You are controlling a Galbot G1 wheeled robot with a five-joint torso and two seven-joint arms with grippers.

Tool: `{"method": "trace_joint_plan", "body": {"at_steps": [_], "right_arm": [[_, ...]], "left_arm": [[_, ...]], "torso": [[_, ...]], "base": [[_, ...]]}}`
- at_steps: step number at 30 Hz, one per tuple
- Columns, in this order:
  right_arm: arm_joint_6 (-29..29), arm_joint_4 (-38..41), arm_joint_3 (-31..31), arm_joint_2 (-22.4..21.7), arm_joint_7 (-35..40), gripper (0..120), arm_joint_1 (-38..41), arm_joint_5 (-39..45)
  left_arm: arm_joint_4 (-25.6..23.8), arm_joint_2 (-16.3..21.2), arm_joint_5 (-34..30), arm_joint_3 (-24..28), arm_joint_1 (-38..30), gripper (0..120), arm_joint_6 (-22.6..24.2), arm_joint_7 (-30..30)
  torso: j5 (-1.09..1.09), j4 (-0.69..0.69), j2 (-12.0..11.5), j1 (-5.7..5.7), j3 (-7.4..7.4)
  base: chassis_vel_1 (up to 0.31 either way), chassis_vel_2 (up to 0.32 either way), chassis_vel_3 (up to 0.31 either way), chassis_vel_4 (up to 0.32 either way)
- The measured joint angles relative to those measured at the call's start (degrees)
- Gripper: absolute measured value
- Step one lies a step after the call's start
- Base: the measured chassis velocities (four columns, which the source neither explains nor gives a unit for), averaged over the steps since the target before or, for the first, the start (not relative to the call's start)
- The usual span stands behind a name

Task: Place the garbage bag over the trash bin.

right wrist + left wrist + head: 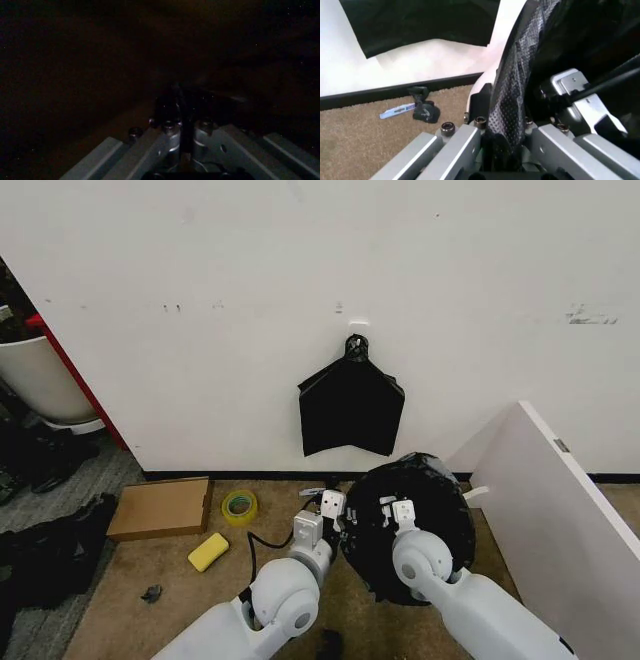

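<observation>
The garbage bag [440, 525] is glossy black plastic, draped over the trash bin on the carpet by the wall; its dark mouth faces up. A strip of the trash bin's white wall [481, 87] shows beside the film in the left wrist view. At the bag's left rim my left gripper [333, 502] is shut on a fold of the garbage bag [512, 93], which runs up between the fingers of that gripper [505, 131]. My right gripper [397, 510] reaches into the bag's mouth. In the dark right wrist view the right gripper [185, 125] is shut on a thin black fold.
A flat black bundle [350, 410] hangs on the wall above the bin. A white board [560, 510] leans close on the right. On the left floor lie a cardboard box [160, 508], a tape roll [239, 507], a yellow sponge [208, 552] and dark clothing [50, 550].
</observation>
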Motion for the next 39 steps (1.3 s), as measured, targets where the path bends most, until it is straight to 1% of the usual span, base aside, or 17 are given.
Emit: {"method": "trace_joint_plan", "body": {"at_steps": [4,5,10,13,14,15,17,20,21,23,25,27,30,31,33,35,39], "right_arm": [[-1.48,0.00,-0.69,-0.14,-0.16,0,-0.29,-3.05],[-1.72,-1.43,-0.85,-0.19,0.42,0,-0.30,-5.95],[-0.29,-1.86,-0.19,-0.11,-0.27,0,-0.35,-5.50],[2.02,1.78,1.52,-0.62,-5.83,0,-1.40,-2.07],[2.02,1.78,1.52,-0.62,-5.83,0,-1.40,-2.07],[3.41,4.11,2.43,-1.46,-9.52,0,-2.48,-2.77],[4.08,6.96,3.50,-2.56,-12.23,0,-3.89,-4.76],[3.78,11.93,6.11,-4.19,-13.15,0,-6.23,-4.93],[3.71,14.27,7.46,-4.98,-13.46,3,-7.47,-4.65],[3.71,15.05,7.91,-5.21,-13.58,5,-7.87,-4.57],[4.25,19.21,9.85,-6.21,-14.23,16,-9.97,-4.28],[4.98,21.29,10.65,-6.43,-14.56,19,-10.98,-4.48],[9.37,26.19,13.54,-6.09,-16.09,33,-13.67,-7.79],[11.15,27.00,15.46,-5.56,-16.74,37,-15.03,-9.42],[14.74,27.90,20.06,-4.52,-17.66,46,-18.67,-12.26],[15.81,27.97,21.37,-4.25,-18.02,50,-19.70,-13.15],[23.20,27.81,32.63,-0.92,-20.60,67,-28.39,-19.13]], "left_arm": [[0.00,-0.14,0.00,0.06,0.01,0,0.00,0.00],[-0.09,-0.11,-0.04,0.04,0.02,0,0.00,0.01],[-0.21,0.11,-0.18,-0.10,0.10,0,-0.01,0.04],[0.04,-0.22,-2.61,-0.84,0.02,0,0.36,-0.93],[0.04,-0.22,-2.61,-0.84,0.02,0,0.36,-0.93],[0.25,-0.54,-5.06,-1.58,-0.17,0,1.10,-2.31],[0.39,-0.77,-7.70,-2.73,-0.42,0,2.16,-3.76],[0.51,-0.94,-12.40,-5.10,-0.85,0,3.74,-6.18],[0.75,-0.94,-14.17,-6.13,-1.09,0,4.36,-6.95],[0.85,-0.93,-14.71,-6.43,-1.17,0,4.55,-7.19],[1.46,-0.95,-18.00,-7.94,-1.63,0,5.56,-8.56],[1.86,-1.07,-20.22,-8.76,-1.89,0,6.27,-9.63],[2.68,-1.44,-26.29,-12.29,-1.39,0,8.58,-12.30],[3.09,-1.42,-27.61,-13.58,-0.90,0,9.12,-12.80],[3.90,-1.17,-28.48,-14.94,-0.22,0,9.61,-12.98],[4.06,-1.07,-28.65,-15.21,-0.03,0,9.72,-13.01],[5.50,-0.07,-30.15,-16.99,1.39,0,10.71,-13.51]], "torso": [[0.00,0.00,0.00,0.00,0.00],[0.00,0.00,0.00,0.00,0.00],[0.00,0.00,0.00,0.00,0.00],[0.01,0.02,0.00,0.00,0.00],[0.01,0.02,0.00,0.00,0.00],[0.00,0.01,0.00,0.00,0.00],[0.00,0.00,0.00,0.00,0.00],[0.00,-0.01,0.00,0.00,0.00],[0.00,0.00,0.00,0.00,0.00],[0.00,0.00,0.00,0.00,0.00],[0.00,-0.01,0.00,0.00,0.00],[0.00,0.00,0.00,0.00,0.00],[-0.01,0.00,0.00,0.00,0.00],[0.01,0.03,0.00,0.00,0.00],[-0.01,0.01,0.00,0.00,0.00],[-0.01,0.01,0.00,0.00,0.00],[0.00,0.00,0.00,0.00,0.00]], "base": [[0.000,0.000,0.000,0.000],[0.000,0.000,0.000,0.000],[0.000,0.000,0.000,0.000],[0.000,0.000,0.000,0.000],[0.000,0.000,0.000,0.000],[0.000,0.000,0.000,0.000],[0.000,0.000,0.000,0.000],[0.000,0.000,0.000,0.000],[0.000,0.000,0.000,0.000],[0.000,0.000,0.000,0.000],[0.000,0.000,0.000,0.000],[0.000,0.000,0.000,0.000],[0.000,0.000,0.000,0.000],[0.000,0.000,0.000,0.000],[0.000,0.000,0.000,0.000],[0.000,0.000,0.000,0.000],[0.000,0.000,0.000,0.000]]}}
